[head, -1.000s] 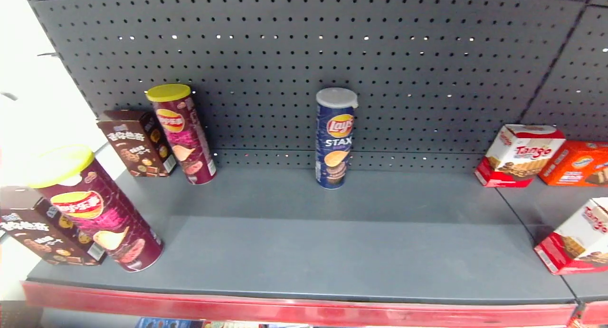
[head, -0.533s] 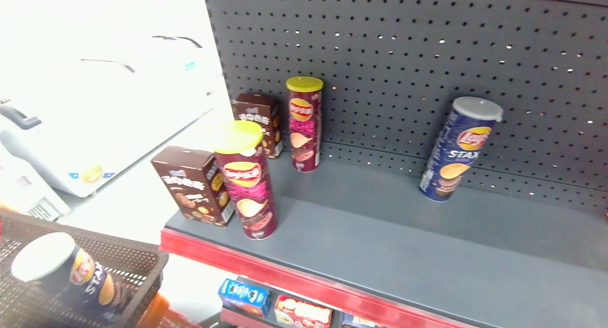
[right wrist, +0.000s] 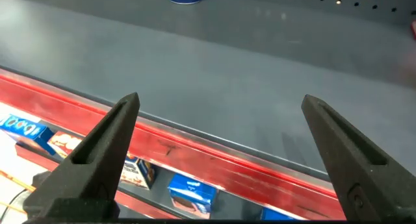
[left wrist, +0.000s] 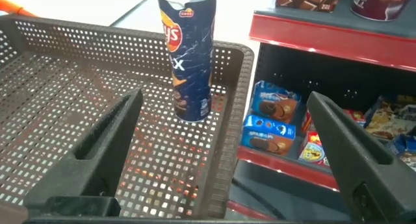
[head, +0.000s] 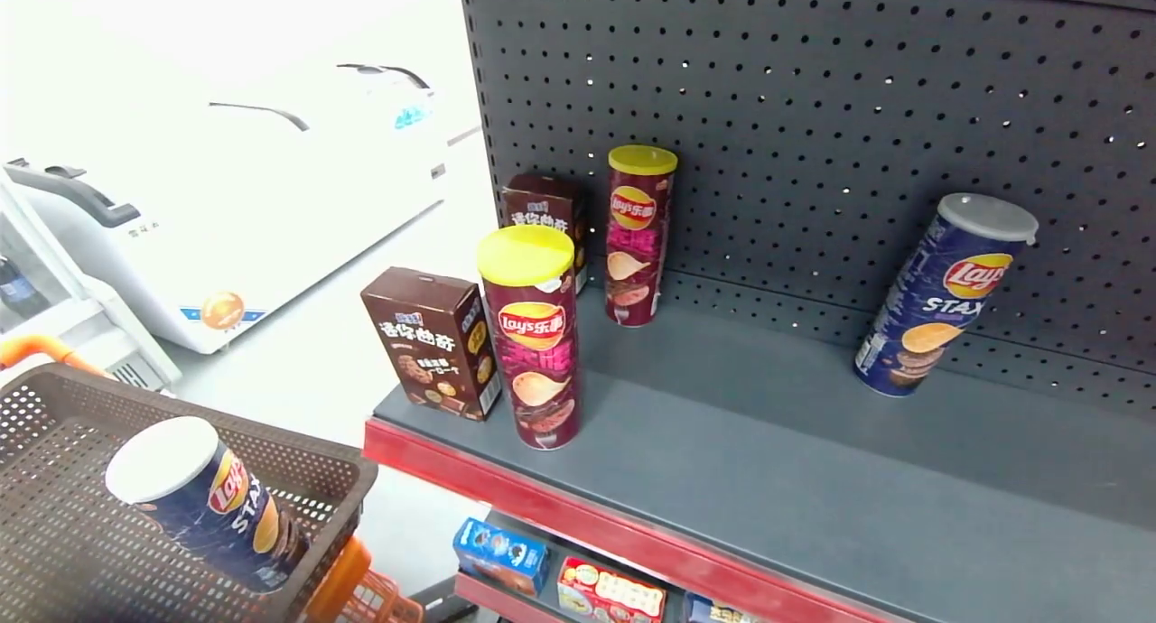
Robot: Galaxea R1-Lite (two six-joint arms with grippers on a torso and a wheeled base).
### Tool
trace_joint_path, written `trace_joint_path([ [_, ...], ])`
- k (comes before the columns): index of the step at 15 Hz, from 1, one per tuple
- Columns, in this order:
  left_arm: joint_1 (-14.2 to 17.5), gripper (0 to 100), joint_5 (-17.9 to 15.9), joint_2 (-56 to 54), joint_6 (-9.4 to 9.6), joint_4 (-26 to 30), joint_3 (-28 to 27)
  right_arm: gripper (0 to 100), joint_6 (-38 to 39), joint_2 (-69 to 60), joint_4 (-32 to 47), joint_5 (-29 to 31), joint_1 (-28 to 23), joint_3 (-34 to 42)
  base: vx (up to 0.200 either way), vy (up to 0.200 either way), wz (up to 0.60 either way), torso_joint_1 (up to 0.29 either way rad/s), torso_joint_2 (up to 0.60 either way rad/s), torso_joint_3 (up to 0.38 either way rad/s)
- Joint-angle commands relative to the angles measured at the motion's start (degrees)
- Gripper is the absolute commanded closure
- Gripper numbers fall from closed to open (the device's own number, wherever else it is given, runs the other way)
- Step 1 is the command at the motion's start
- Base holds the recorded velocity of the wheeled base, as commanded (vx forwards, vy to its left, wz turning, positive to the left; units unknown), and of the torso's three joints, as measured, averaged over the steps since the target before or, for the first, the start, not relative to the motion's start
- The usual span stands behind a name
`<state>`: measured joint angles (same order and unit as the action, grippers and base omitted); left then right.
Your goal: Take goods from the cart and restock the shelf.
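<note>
My left end effector [left wrist: 224, 107] hangs spread over the cart basket [left wrist: 65, 87], where a blue chip can [left wrist: 188, 62] stands. My right end effector [right wrist: 221, 104], also spread, hangs over the shelf [right wrist: 227, 74].

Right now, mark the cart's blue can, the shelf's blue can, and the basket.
cart's blue can [head: 226, 515], head view, label on its body
shelf's blue can [head: 939, 302], head view, mid-body
basket [head: 298, 451], head view, far rim

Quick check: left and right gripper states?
Left gripper: open, empty, over the cart basket.
Right gripper: open, empty, over the shelf edge.
</note>
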<state>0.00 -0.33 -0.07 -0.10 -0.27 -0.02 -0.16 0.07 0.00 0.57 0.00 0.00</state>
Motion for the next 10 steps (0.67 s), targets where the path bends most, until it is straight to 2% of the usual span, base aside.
trace_joint_path([
  [1,0.0,0,0.24,0.07,-0.17,0.0,0.02,0,-0.02,0.01,0.0,0.04,0.0,0.0,0.0,0.0,0.0,0.0,0.0,0.0],
  [7,0.0,0,-0.11,0.07,0.01,0.18,-0.06,0,-0.02,0.01,0.0,0.04,0.0,0.0,0.0,0.0,0.0,0.0,0.0,0.0],
  [8,0.09,0,1.82,0.07,0.8,-0.26,-0.33,0,-0.02,0.01,0.0,-0.05,0.0,0.0,0.0,0.0,0.0,0.0,0.0,0.0],
  [9,-0.26,0,4.72,1.22,3.26,0.44,-4.46,0,-0.02,0.01,0.0,-0.05,0.0,0.0,0.0,0.0,0.0,0.0,0.0,0.0],
  [10,-0.44,0,5.95,4.03,3.79,1.15,-7.71,0,-0.02,0.01,0.0,-0.05,0.0,0.0,0.0,0.0,0.0,0.0,0.0,0.0],
])
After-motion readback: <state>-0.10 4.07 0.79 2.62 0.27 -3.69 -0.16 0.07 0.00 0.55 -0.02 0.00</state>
